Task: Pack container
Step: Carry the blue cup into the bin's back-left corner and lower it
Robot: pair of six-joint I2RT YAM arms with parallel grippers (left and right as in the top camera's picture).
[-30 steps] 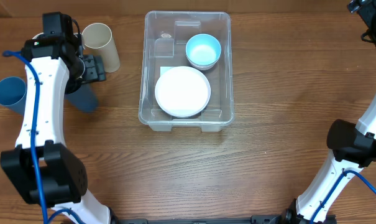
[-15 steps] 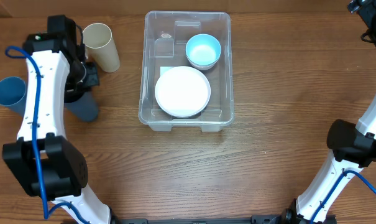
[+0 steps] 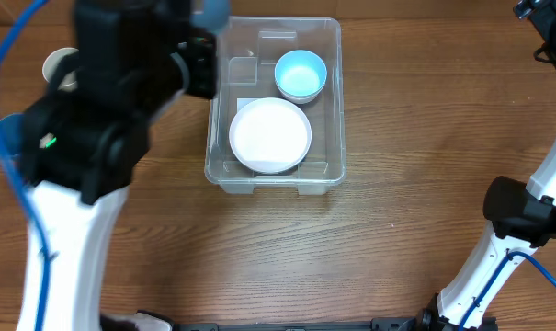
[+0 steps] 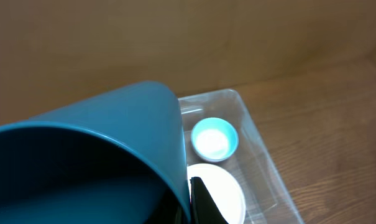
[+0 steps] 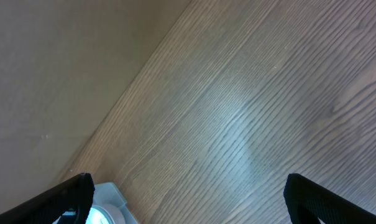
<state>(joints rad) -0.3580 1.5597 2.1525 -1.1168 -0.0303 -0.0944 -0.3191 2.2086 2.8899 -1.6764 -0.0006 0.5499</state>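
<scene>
1. Where the left tool [image 4: 189, 204] shows in its own wrist view, one dark finger [image 4: 199, 200] presses the rim of a teal cup [image 4: 100, 155], so the tool is closed on that cup. The second finger shows dark inside the cup's mouth.
2. The teal cup is smooth, opaque plastic with a round mouth and tapering sides, and it tilts so that its hollow faces the wrist camera.
3. Below and beyond the left tool the container [image 3: 325, 119] rests on the counter [image 3: 397, 221]. It is a clear rectangular plastic bin with rounded corners, and the counter is brown wood with fine grain lines.
4. Inside it, a round matte white bowl [image 3: 269, 135] lies just ahead of that finger. A smaller, glossy pale blue bowl [image 3: 300, 74] sits just beyond the white one.
5. Seen from overhead, the left tool is high above the container's far left corner. To its left, only the round rim of a beige cup [image 3: 57, 66] shows.
6. The right tool [image 5: 188, 208] has its two dark fingertips [image 5: 69, 196] spread wide, so it is open over striped wood. The container's rounded corner shows beside the left fingertip.
</scene>
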